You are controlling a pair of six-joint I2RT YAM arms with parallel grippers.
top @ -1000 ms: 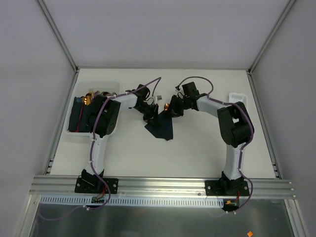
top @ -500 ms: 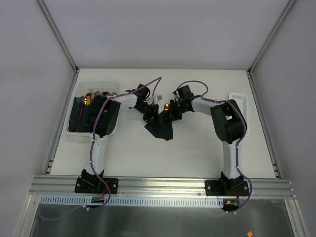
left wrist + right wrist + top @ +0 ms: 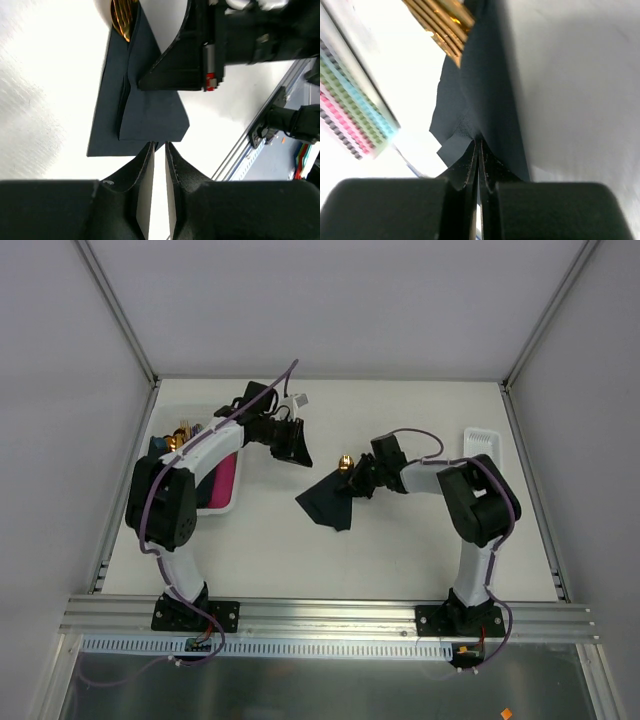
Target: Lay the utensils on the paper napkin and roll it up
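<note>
Two hands: your right hand [image 3: 479, 143] is pinched shut on the one folded navy paper napkin [image 3: 150, 115]. Your left hand [image 3: 159, 146] hovers empty, barely parted. Gold utensils [image 3: 445, 20] poke out, too bunched to count.

Dark navy paper napkin [image 3: 330, 502], gold utensils [image 3: 346, 462], pink napkin [image 3: 222, 480], white bin [image 3: 208, 510].

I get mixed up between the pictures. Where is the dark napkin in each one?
Top external: dark napkin mid-table.
Left wrist: napkin centre, beyond the left gripper.
Right wrist: napkin centre, pinched by the right gripper.
Shared landmark: gold utensil heads at its end.
</note>
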